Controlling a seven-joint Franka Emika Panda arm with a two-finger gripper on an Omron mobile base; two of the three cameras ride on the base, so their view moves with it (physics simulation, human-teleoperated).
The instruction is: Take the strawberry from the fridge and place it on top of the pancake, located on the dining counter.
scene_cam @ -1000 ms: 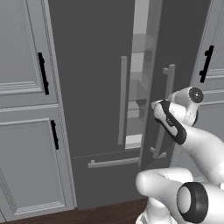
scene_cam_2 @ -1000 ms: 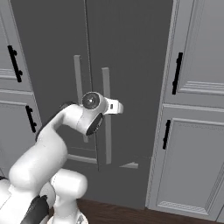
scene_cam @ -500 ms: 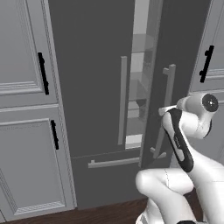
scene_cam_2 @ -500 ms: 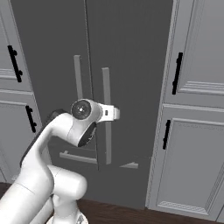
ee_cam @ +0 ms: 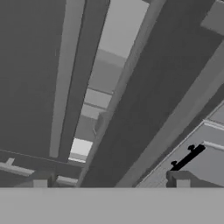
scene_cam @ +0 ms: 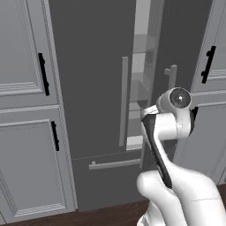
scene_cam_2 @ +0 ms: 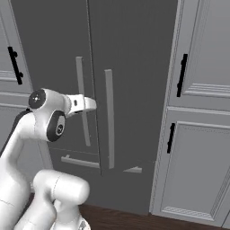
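The fridge (scene_cam: 97, 66) is straight ahead, tall and dark grey, its right door a little ajar. Through the narrow gap (scene_cam: 139, 88) I see a pale interior with glass shelves (ee_cam: 103, 76). My gripper (ee_cam: 109, 181) is open, its fingertips (ee_cam: 43, 181) far apart with nothing between them, and it points at the gap from a short way back. The right door's bar handle (scene_cam: 171, 75) stands free, just above my wrist. From the right side, my hand (scene_cam_2: 83, 104) hangs level before the two handles (scene_cam_2: 109, 119). The strawberry is hidden from me; the pancake and the dining counter are out of view.
Light-grey panelled cabinets with black handles flank the fridge on the left (scene_cam: 43, 74) and on the right (scene_cam_2: 182, 75). The bottom drawer's handle (scene_cam: 114, 164) runs across below the doors. Dark wood floor (scene_cam: 110, 216) lies at the foot.
My gripper has let go of the right door's handle and opened wide. The hand has drawn back and to the left, away from the door, which stays ajar.
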